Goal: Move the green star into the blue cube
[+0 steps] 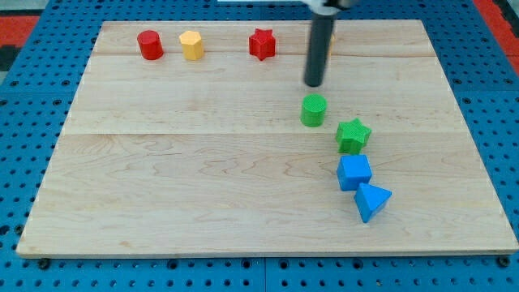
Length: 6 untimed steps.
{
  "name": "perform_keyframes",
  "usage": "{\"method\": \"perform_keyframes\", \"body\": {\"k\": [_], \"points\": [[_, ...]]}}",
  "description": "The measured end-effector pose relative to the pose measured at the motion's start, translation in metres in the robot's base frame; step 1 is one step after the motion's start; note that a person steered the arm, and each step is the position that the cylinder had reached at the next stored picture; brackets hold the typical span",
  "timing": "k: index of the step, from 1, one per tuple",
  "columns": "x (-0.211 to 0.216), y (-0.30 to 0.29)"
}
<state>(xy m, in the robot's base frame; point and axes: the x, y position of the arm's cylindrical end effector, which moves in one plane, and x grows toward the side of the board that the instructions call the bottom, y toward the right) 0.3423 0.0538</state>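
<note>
The green star (353, 135) lies right of the board's middle. The blue cube (354, 172) sits just below it, close to it or touching. My tip (314, 84) is above and to the left of the star, just above a green cylinder (314, 110) that lies up-left of the star. The tip touches no block.
A blue triangular block (372, 201) lies just below-right of the cube. Along the view's top are a red cylinder (150, 45), a yellow hexagonal block (191, 45) and a red star (262, 44). A yellow block behind the rod is mostly hidden. The wooden board (162, 178) is ringed by blue pegboard.
</note>
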Motion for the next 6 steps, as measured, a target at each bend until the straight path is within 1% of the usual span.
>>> {"method": "perform_keyframes", "body": {"k": [1, 2, 3, 4, 5, 6], "points": [[0.027, 0.024], [0.048, 0.078], [0.046, 0.099], [0.034, 0.062], [0.092, 0.094], [0.128, 0.101]]}}
